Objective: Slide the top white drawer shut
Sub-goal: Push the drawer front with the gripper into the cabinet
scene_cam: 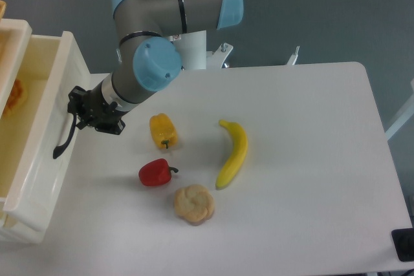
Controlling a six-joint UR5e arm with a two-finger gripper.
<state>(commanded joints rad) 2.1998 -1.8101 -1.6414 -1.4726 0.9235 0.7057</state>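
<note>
Now, notes. Landmark = drawer [40, 137], cream-white, at the far left edge of the table [310, 179], part pulled out; open top shows its inside. Front panel faces right, w/ black handle [63, 139] arched on it.

My gripper [76, 112] sits right at the drawer front, up against the upper end of the handle. Black fingers point left toward the panel. Jaw gap: can't tell from this angle, too dark and bunched against the handle. Can't say if I'm clamped on the handle or just pressing beside it. Arm [152, 37] runs up and right from the drawer, grey links w/ blue caps.

Inside the drawer, by its left wall: orange-brown pastry [15, 93], only partly in view.

Right of the drawer front, on the table:
- yellow pepper [162, 130], nearest to my wrist, apart from it.
- red pepper [155, 172], below the yellow one, farther from the drawer front.
- bread roll [193, 204], right of the red pepper and lower.
- banana [233, 152], farthest right of the drawer, lying near upright, curved.

None touch each other or the drawer.
</note>
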